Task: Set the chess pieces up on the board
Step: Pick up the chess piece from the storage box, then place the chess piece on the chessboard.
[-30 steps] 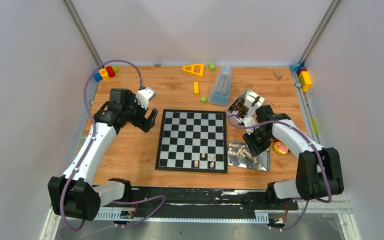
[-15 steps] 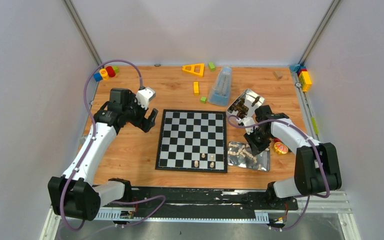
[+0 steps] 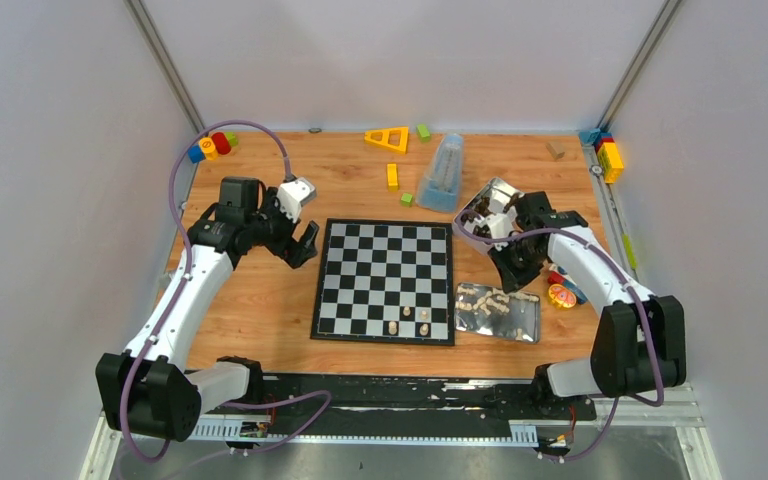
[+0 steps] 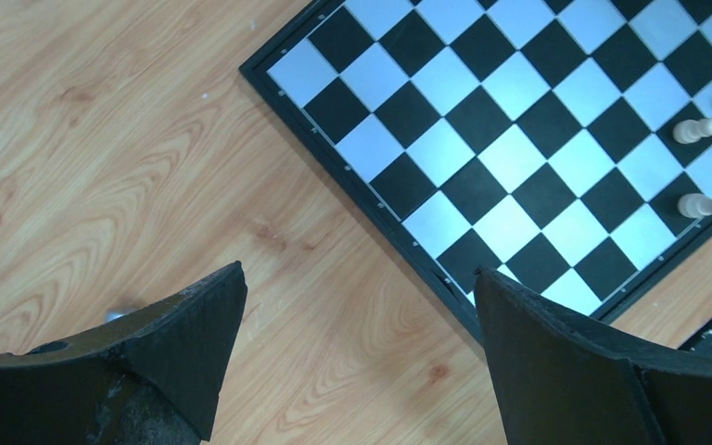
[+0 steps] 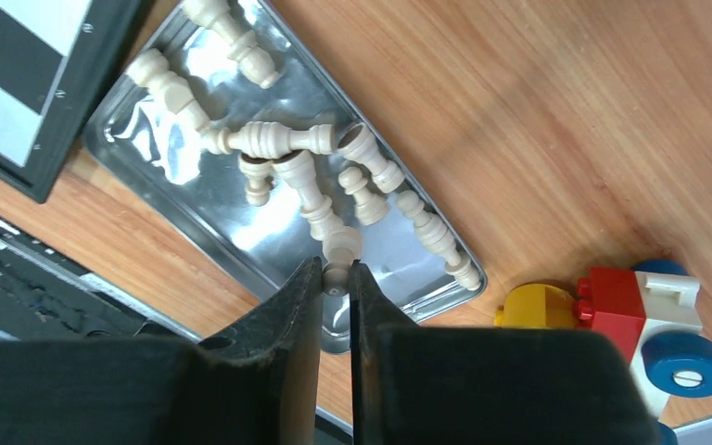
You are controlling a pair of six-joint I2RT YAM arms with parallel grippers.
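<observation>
Right fingers (image 5: 283, 320) clamp a chess piece (image 5: 337, 260) over tin (image 5: 199, 218) by toy (image 5: 612, 301); left fingers (image 4: 195, 320) apart.

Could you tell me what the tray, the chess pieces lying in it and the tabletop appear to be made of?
Tray: looks like thin polished metal, mirror-bright with glare and reflections. Chess pieces: probably turned pale wood, matte cream, though moulded plastic is possible. Tabletop: wood or wood-look laminate, smooth, with visible grain and knots.
</observation>
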